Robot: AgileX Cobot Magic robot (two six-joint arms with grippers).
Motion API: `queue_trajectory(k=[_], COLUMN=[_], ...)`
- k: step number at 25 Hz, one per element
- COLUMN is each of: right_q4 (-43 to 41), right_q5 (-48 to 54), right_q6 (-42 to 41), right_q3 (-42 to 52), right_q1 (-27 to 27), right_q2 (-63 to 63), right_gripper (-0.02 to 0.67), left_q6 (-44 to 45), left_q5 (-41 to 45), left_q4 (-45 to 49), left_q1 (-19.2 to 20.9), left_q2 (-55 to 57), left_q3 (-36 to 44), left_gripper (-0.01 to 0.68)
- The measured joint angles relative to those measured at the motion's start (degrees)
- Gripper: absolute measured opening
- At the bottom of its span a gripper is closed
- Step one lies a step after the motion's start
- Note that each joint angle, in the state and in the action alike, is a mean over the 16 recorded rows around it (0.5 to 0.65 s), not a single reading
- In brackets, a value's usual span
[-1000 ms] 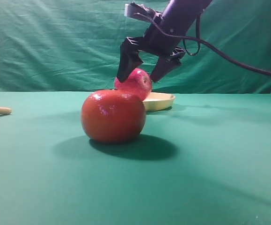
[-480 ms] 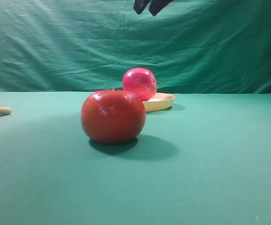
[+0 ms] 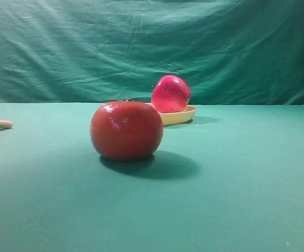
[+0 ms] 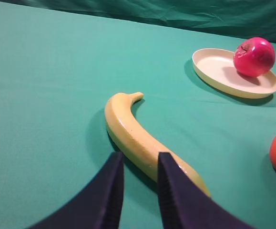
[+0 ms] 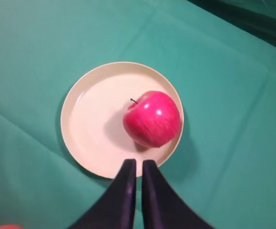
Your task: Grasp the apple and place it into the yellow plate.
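Apple (image 5: 152,119): inside the yellow plate (image 5: 91,129), near its rim
My right gripper (image 5: 138,167): fingers almost together, holding nothing; above the plate edge
My left gripper (image 4: 140,167): slightly parted, empty; over the banana (image 4: 138,138)
Surface: green cloth (image 3: 236,178); orange-red fruit (image 3: 126,130) well back from front edge

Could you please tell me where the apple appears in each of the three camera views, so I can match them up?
Exterior high: the apple sits right of centre, behind the orange-red fruit.
Left wrist: the apple is at the upper right.
Right wrist: the apple is near the centre.
Shared landmark: the yellow plate under the apple in every view.
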Motion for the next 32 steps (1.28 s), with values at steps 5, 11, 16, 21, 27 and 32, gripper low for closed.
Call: queue_trajectory(k=[5, 11, 16, 21, 27, 32], right_q4=[0.0, 0.2, 0.0, -1.1, -3.4, -5.3], right_q5=[-1.6, -5.7, -5.9, -1.3, 5.7, 7.9], right_q6=[0.6, 1.0, 1.2, 1.4, 1.5, 1.4], right_q3=[7.5, 21.7, 32.9, 39.6, 42.2, 42.7], right_q1=[0.0, 0.0, 0.0, 0.0, 0.0, 0.0], right_q2=[-7.6, -19.0, -28.7, -36.4, -41.5, -43.7], right_gripper=[0.000, 0.000, 0.000, 0.000, 0.000, 0.000], left_q6=[0.0, 0.0, 0.0, 0.0, 0.0, 0.0], left_q5=[0.0, 0.0, 0.0, 0.0, 0.0, 0.0], left_q4=[0.0, 0.0, 0.0, 0.0, 0.0, 0.0], left_q1=[0.0, 0.0, 0.0, 0.0, 0.0, 0.0], left_q2=[0.0, 0.0, 0.0, 0.0, 0.0, 0.0], left_q3=[0.0, 0.0, 0.0, 0.0, 0.0, 0.0], left_gripper=[0.157, 0.157, 0.157, 0.157, 0.157, 0.157])
